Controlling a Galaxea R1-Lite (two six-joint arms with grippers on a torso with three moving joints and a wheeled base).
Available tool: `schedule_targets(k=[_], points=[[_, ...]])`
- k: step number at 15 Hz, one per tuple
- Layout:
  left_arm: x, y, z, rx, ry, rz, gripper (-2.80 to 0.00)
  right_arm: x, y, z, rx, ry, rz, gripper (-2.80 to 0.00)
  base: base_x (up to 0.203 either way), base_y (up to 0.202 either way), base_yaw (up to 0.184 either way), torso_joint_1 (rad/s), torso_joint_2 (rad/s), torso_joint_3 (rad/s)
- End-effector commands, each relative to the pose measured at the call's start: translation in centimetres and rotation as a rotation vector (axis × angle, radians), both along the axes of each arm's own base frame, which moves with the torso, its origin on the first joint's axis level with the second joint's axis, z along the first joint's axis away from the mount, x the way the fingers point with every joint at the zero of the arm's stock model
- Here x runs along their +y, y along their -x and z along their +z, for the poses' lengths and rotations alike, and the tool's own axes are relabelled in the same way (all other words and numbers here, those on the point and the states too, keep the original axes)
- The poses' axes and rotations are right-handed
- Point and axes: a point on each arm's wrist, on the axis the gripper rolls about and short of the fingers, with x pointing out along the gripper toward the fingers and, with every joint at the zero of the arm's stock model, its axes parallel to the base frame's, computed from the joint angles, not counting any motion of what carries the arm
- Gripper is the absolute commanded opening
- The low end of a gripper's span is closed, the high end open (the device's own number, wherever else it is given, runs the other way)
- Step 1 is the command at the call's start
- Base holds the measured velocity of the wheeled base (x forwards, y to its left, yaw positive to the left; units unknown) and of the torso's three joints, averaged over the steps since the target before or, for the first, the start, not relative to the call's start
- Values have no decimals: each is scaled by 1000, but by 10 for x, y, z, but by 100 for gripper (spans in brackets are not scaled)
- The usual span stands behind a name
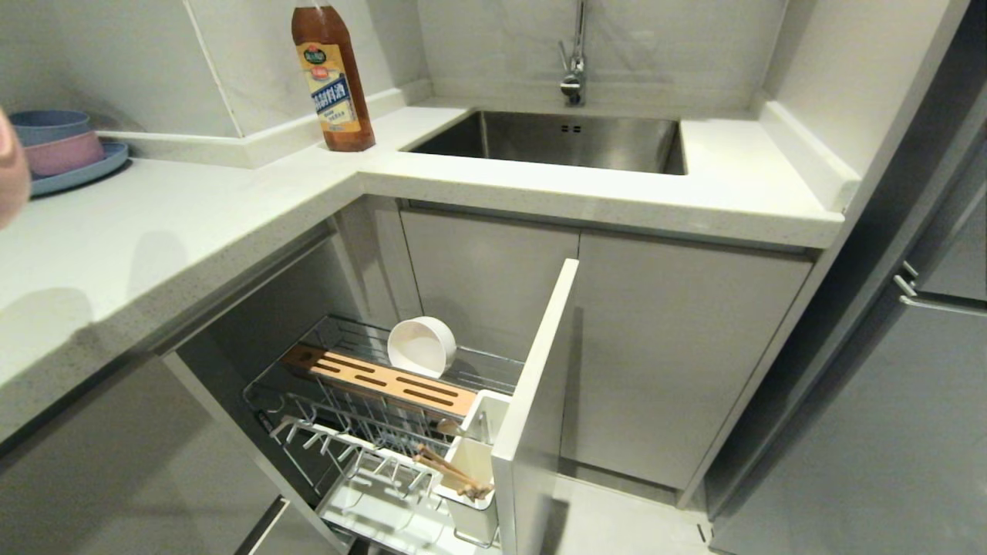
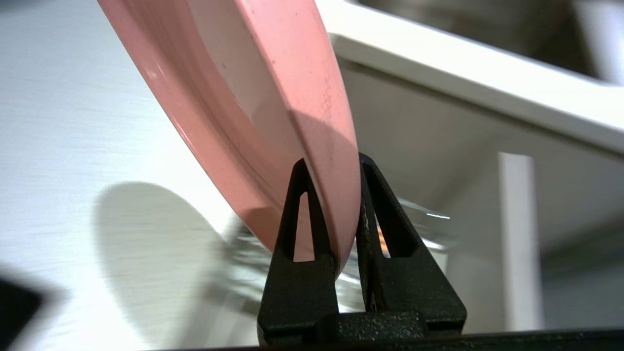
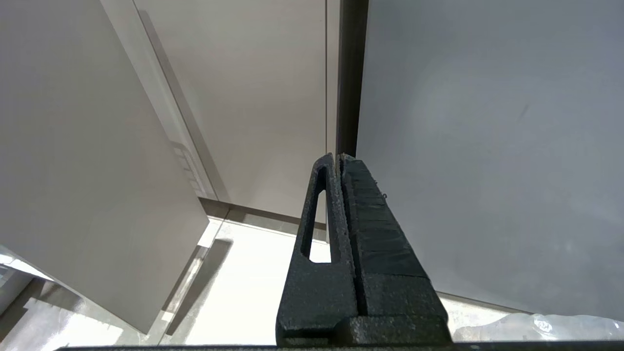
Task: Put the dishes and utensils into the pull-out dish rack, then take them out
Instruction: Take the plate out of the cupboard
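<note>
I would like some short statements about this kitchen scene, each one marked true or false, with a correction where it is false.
1. The left gripper pinches the rim of the pink plate. True.
2. The white bowl sits in the sink. False: it lies tilted on its side in the pull-out dish rack, behind the wooden block.
3. The chopsticks stand in the utensil cup. True.
4. The right gripper holds a fork. False: its fingers are shut on nothing.
5. The bottle stands on the counter beside the sink. True.
6. The rack is pushed in. False: it is pulled out.
</note>
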Motion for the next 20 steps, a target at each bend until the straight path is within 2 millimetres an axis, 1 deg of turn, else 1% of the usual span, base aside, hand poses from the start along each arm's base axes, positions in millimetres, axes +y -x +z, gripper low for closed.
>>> schedule_targets(k=[1,2,3,5,7,11,13,14,16,20], points=[[5,-10,-1,29,-77,105,-280,0,0,0,2,1,1,-280,0,0,0,0,0,0],[8,-19,-2,62,-153,175,-280,0,0,-1,3,1,0,-280,0,0,0,0,0,0],[12,-31,-5,117,-247,257,-280,0,0,-1,2,0,0,-280,0,0,0,0,0,0],[17,-52,-11,206,-358,336,-280,0,0,-1,2,0,1,-280,0,0,0,0,0,0],[20,-73,-19,304,-433,382,-280,0,0,-1,3,0,1,-280,0,0,0,0,0,0],[23,-126,-27,433,-510,420,-280,0,0,-1,3,1,1,-280,0,0,0,0,0,0],[25,-153,-35,508,-590,478,-280,0,0,-1,3,0,1,-280,0,0,0,0,0,0],[26,-163,-40,541,-626,503,-280,0,0,-1,3,0,0,-280,0,0,0,0,0,0],[27,-177,-48,591,-659,535,-280,0,0,-1,3,0,0,-280,0,0,0,0,0,0],[32,-191,-63,697,-696,574,-280,0,0,-1,3,1,1,-280,0,0,0,0,0,0]])
